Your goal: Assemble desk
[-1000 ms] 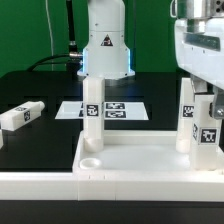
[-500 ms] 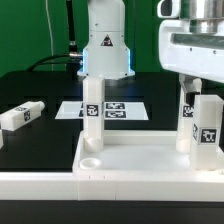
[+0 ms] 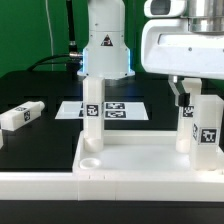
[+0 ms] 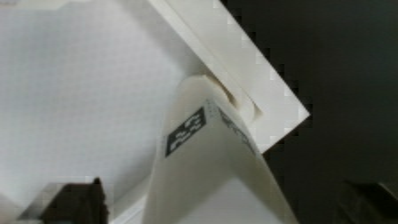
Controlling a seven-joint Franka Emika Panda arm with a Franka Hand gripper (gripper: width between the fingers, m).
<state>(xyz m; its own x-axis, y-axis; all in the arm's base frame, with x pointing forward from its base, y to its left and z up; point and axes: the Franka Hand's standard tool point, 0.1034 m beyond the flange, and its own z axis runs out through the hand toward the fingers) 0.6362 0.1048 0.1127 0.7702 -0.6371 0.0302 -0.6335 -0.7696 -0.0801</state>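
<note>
The large white plastic tray-like desk top [image 3: 130, 160] with its raised rim is seen lying on the black table [image 3: 40, 135], and three white block legs are seen standing upright in its corners, one [image 3: 92, 112] at the exterior view's left and two [image 3: 186, 125] [image 3: 208, 130] at its right. The two-finger gripper [image 3: 192, 88] is held above the right-hand legs with its fingers spread apart and nothing clamped. A fourth tagged white leg [image 3: 20, 115] is seen lying loose on the table, and the marker board [image 3: 125, 110] lies flat behind the top.

Arm up at the exterior view's right, gripper [image 3: 192, 96] pointing down.
Its white wrist housing fills the upper corner there; the jaws stand spread wide and, as far as I can see, hold nothing.
</note>
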